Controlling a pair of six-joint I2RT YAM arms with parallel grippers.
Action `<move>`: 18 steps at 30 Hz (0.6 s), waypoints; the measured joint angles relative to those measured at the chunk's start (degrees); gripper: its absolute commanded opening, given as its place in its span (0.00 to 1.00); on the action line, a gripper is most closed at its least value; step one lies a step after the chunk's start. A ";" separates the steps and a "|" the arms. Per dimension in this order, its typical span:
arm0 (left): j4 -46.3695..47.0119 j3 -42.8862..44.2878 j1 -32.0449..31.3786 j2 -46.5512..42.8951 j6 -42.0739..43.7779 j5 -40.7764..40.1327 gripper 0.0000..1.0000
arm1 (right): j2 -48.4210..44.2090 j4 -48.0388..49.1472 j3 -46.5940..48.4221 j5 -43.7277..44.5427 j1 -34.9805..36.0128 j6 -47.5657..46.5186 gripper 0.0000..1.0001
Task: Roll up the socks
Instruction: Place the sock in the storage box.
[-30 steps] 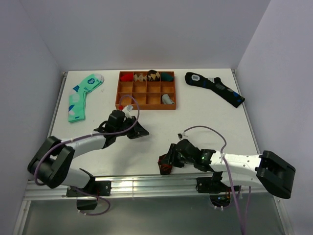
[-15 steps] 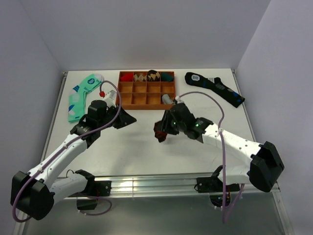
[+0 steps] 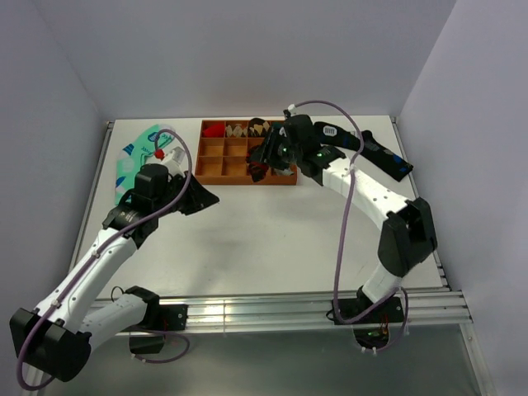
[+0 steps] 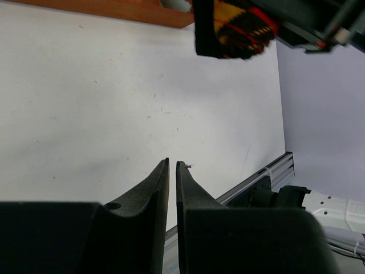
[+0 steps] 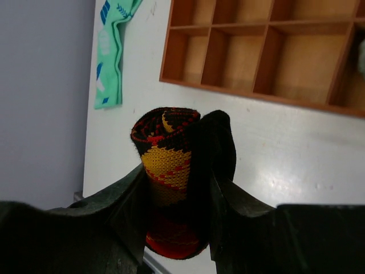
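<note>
Right gripper (image 3: 261, 167) has the sock (image 5: 164, 149), and what a grip: both fingers (image 5: 218, 149) pressed hard into the sides of a tight black roll, with red and tan diamonds showing at the coiled end. That arm reaches far out over the table (image 3: 272, 239), and the roll hangs in the air, clear of the surface, by the near side of the tray (image 3: 200, 157). From above it overlaps the tray's front row. From the right wrist it sits just off the front wall. Which it is, I cannot tell.

Over to the left gripper (image 4: 172, 165): jaws drawn in to a thin slit, nothing between them, just bare white table beneath. It hovers near the tray's left front corner, pointing towards the middle of the table, well apart from its partner. Its own camera catches the roll high in the frame, held in the other arm's jaws, with a strip of the tray's wooden edge beside it.

Around the scene, the green sock (image 3: 136, 161) lies flat at the left of the table, just behind the left arm's wrist. A navy sock (image 3: 375, 148) stretches out at the far right, partly behind the right arm. In the tray's back row sit several rolls (image 3: 213, 129), one red, others patterned or dark, and the compartments seen from the right wrist are bare wood, but for one at the right edge with a grey roll
</note>
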 measured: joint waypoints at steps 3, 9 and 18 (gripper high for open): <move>-2.16 2.10 0.35 -0.11 0.61 -0.44 0.15 | 4.96 2.84 2.80 -3.06 -1.73 -0.17 0.00; -4.57 5.68 0.66 -0.37 2.10 -1.01 0.15 | 14.73 8.22 5.62 -9.38 -5.51 0.52 0.00; -5.99 5.95 1.03 -0.13 2.99 -1.33 0.14 | 25.75 14.56 10.47 -15.32 -9.31 2.01 0.00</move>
